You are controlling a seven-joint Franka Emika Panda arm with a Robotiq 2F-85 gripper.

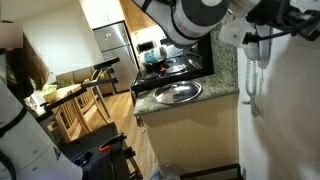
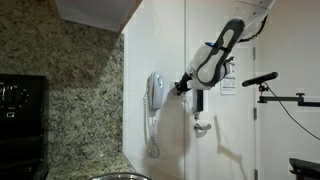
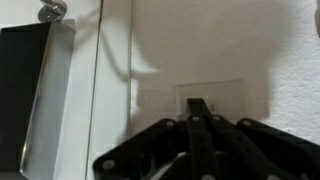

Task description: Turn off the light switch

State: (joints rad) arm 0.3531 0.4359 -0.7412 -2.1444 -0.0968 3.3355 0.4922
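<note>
In the wrist view the light switch is a small flat white plate on the white wall, straight ahead of my gripper. The black fingers are pressed together with nothing between them. Their tip overlaps the plate's left half; I cannot tell if it touches. In an exterior view my gripper points at the wall just beside the white wall telephone, and the switch itself is hidden behind it.
The telephone with its coiled cord hangs on the wall end above a granite counter with a steel lid or pan on it. A stove, a refrigerator and wooden stools stand beyond. A tripod arm is near the wall.
</note>
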